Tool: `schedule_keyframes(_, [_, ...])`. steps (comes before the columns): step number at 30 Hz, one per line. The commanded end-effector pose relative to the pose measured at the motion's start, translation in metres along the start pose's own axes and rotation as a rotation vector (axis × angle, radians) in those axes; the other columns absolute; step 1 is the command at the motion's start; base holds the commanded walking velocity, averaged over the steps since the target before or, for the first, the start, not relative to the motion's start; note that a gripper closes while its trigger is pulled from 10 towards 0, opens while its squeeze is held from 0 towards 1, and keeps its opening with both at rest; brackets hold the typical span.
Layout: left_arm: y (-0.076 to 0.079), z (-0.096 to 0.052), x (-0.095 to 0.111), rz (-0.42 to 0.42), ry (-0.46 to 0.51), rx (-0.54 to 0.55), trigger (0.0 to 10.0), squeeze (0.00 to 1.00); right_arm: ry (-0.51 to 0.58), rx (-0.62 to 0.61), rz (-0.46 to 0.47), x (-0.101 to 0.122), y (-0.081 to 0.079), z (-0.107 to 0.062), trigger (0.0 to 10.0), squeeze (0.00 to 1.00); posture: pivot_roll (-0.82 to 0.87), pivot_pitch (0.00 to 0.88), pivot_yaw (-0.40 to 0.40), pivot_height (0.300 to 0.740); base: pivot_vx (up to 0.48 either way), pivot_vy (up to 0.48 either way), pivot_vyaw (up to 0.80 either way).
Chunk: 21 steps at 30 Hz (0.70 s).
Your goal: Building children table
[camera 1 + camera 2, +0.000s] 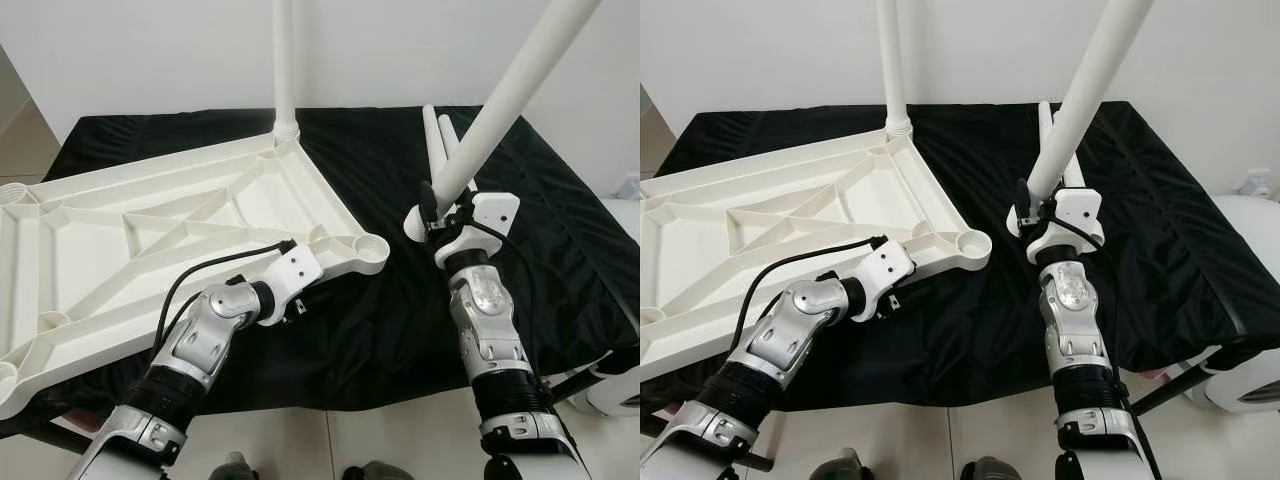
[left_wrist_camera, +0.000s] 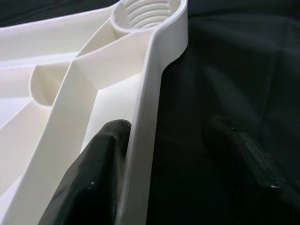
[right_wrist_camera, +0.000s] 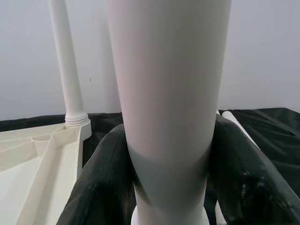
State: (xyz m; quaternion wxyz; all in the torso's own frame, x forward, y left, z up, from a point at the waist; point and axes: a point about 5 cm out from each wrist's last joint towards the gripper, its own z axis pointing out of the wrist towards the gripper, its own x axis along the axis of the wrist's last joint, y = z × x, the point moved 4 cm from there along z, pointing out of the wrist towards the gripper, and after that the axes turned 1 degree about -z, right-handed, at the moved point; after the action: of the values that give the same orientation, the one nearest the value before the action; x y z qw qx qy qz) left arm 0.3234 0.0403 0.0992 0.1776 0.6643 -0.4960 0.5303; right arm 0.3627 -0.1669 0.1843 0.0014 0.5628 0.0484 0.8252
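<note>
Table top (image 1: 150, 230) rim sits between the open left end effector (image 2: 159, 140) fingers; right end effector (image 1: 1040, 215) grips a table leg (image 1: 1085, 90)

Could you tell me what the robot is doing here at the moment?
It is putting together a white plastic children's table. The tabletop lies upside down on a black cloth, one leg already standing in a far corner. The left gripper straddles the tabletop's rim near an empty corner socket; the right gripper holds another leg.

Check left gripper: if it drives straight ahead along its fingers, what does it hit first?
Probably nothing at once: the left gripper straddles the tabletop rim, one finger inside, one outside. Further along, the threaded corner socket bulges into its path.
</note>
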Motion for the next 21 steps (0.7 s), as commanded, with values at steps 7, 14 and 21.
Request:
schedule_keyframes(7, [-0.0003,0.0049,-0.0014,-0.025,-0.037,-0.035,0.0,0.0,0.027,0.001,-0.001,0.0057,-0.0004,0.0026,10.0,0.0,0.03,0.0,0.01,0.74,0.0,0.0,0.0])
schedule_keyframes(14, [-0.0018,0.0056,-0.005,-0.022,-0.07,-0.037,9.3,0.0,0.028,0.003,0.003,0.0061,-0.0017,0.0022,10.0,0.0,0.03,0.0,0.014,0.74,0.0,0.0,0.0])
schedule_keyframes(21, [-0.0039,0.0033,-0.0094,-0.023,-0.091,-0.038,9.6,0.0,0.026,0.011,0.01,0.0065,-0.005,0.0022,10.0,0.0,0.03,0.0,0.013,0.74,0.0,0.0,0.0])
